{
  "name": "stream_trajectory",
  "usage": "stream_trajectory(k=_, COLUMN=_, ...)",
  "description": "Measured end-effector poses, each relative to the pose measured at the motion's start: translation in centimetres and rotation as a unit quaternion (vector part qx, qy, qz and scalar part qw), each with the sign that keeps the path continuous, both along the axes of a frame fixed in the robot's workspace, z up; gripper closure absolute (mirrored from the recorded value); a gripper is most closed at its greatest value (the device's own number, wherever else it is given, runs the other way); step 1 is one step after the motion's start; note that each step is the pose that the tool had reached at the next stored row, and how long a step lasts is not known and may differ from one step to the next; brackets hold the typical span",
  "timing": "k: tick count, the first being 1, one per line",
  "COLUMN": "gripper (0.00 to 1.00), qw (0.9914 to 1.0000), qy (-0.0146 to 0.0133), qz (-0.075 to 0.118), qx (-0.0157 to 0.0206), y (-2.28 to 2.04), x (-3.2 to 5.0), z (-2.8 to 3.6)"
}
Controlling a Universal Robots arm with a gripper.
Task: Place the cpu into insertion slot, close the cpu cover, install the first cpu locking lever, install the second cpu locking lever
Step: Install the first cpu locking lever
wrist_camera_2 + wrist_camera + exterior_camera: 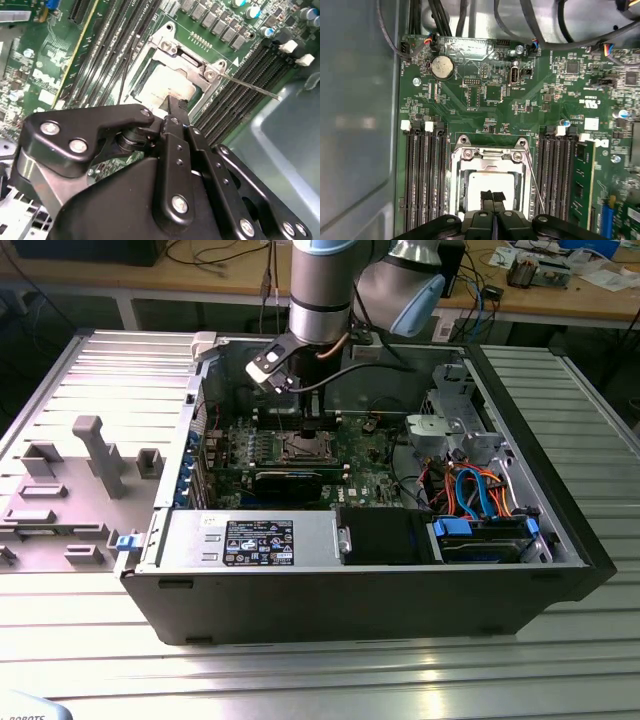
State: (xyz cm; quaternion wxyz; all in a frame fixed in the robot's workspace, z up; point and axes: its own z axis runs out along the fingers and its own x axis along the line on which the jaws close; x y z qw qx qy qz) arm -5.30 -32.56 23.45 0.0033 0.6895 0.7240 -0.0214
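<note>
Light was bright and even from above; glare streaked the ribbed metal table (330, 680) in the exterior view; the computer case (350, 600) sat shaded inside; the cpu (487, 180) gleamed pale.

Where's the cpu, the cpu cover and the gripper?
cpu (477, 181): first wrist view, on its pale metal top.
cpu cover (487, 152): first wrist view, on the frame's silver bar.
gripper (493, 195): first wrist view, between its black fingertips.
</note>
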Motion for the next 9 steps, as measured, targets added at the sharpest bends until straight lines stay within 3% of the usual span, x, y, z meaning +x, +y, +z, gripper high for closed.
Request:
stream_trajectory(k=1, gripper=0.89, qw=0.99999, qy=0.0000, qz=0.000, qx=-0.0033, y=0.00, x=0.00, z=1.78)
stream_trajectory(k=2, gripper=0.89, qw=0.99998, qy=0.0000, qz=0.000, qx=-0.0060, y=0.00, x=0.00, z=2.90)
stream_trajectory(k=9, gripper=0.89, qw=0.99998, qy=0.0000, qz=0.000, qx=-0.0060, y=0.00, x=0.00, z=2.90)
